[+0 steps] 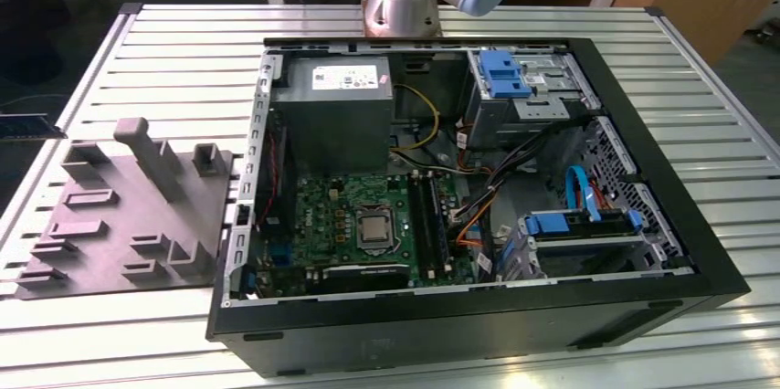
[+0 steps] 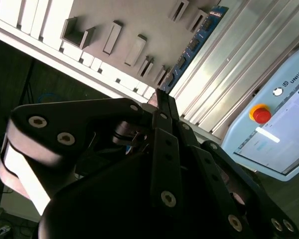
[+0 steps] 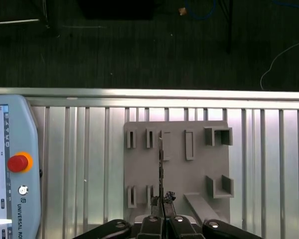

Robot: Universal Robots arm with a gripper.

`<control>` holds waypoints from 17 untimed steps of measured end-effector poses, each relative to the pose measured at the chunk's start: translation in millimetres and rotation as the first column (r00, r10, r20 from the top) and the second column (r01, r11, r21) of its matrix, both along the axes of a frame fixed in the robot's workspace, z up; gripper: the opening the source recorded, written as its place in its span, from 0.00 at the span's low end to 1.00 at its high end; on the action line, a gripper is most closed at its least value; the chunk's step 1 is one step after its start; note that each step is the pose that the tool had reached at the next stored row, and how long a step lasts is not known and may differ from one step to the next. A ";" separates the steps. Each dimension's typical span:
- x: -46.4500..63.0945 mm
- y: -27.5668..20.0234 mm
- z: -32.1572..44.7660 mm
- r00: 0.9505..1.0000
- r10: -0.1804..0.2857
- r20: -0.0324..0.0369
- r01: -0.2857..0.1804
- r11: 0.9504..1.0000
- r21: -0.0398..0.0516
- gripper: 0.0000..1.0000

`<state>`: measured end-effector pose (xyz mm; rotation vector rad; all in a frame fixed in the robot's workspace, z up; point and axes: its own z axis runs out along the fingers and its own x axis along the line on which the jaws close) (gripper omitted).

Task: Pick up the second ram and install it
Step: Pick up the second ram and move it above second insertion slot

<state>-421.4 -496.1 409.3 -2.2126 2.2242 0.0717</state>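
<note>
In both wrist views my gripper [image 2: 162,102] [image 3: 162,215] is shut on one end of the second ram [image 2: 192,47] [image 3: 161,164]. The ram is a slim dark blue board with black chips that sticks straight out from the fingertips. The first wrist view shows it edge-on as a thin dark line. It hangs high over the grey fixture tray [image 3: 189,174] [image 2: 139,20] [image 1: 110,225] and touches nothing. The open computer case [image 1: 713,270] lies on the slatted table in the exterior view, with long black memory slots [image 1: 426,211] beside the processor socket [image 1: 369,229].
A teach pendant [image 3: 10,164] [image 2: 279,124] with a red stop button lies on the slatted aluminium table [image 1: 183,60] beside the tray. The tray carries upright posts [image 1: 137,138] and brackets. Inside the case are a power supply [image 1: 332,106], blue drive brackets [image 1: 502,74] and loose cables [image 1: 488,197]. The arm's base [image 1: 403,5] stands behind the case.
</note>
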 end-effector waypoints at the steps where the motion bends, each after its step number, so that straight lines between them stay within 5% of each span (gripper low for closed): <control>1: 1.9 0.0 0.0 1.000 0.000 0.000 0.000 1.000 0.000 0.11; 17: 49.7 0.0 0.0 1.000 0.000 0.000 0.000 1.000 0.000 0.11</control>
